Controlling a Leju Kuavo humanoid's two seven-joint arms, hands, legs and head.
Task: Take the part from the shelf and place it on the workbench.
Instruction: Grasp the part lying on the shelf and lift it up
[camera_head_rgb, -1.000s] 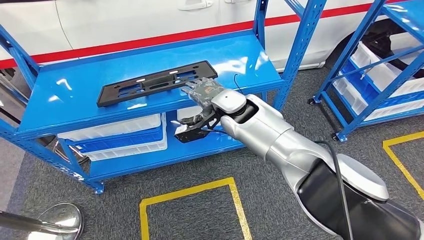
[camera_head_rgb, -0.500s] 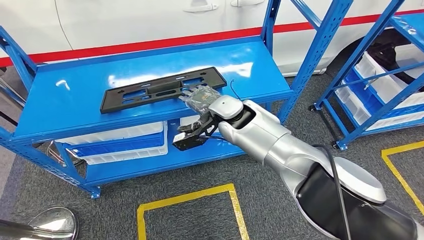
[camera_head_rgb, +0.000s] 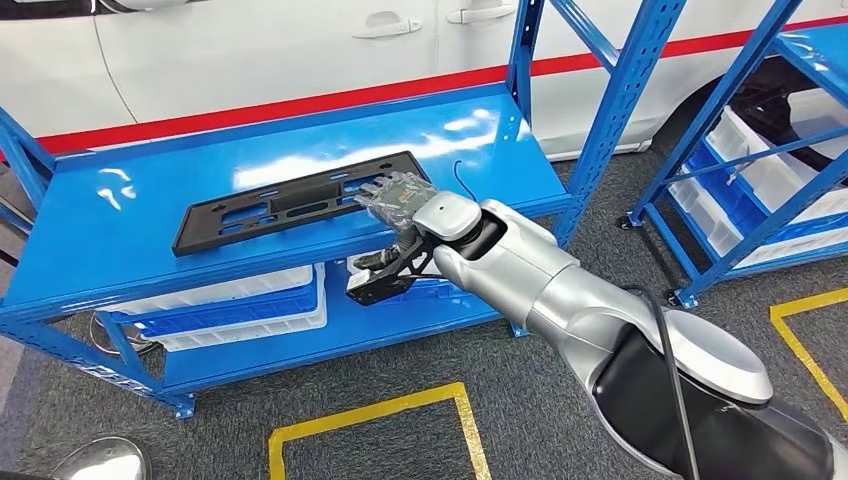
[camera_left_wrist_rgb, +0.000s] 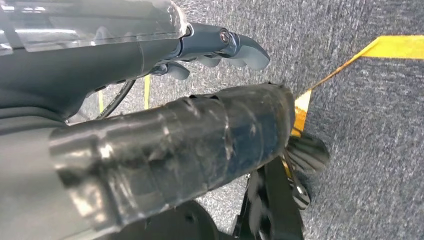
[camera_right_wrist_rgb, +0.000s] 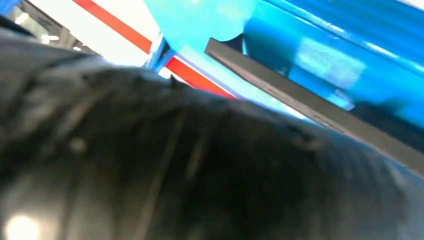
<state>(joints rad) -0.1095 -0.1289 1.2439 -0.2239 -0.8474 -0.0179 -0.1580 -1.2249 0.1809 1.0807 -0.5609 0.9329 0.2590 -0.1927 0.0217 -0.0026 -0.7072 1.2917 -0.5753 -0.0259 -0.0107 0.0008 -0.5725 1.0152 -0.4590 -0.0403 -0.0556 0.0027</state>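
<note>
Reaching over the blue shelf, the right hand rests on the black part. Whether its fingers grip, I cannot tell. Next the hand stays resting there.

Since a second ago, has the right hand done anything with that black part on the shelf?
The whole view shifted, so the camera moved. The right hand stays at the near right end of the black part, fingers over its edge; a firm grip cannot be confirmed. The part still lies flat on the blue shelf, not lifted. The left hand hangs over the floor.

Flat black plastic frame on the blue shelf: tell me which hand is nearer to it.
Right. The right hand lies on the flat black plastic frame; the left hand hangs over grey carpet.
</note>
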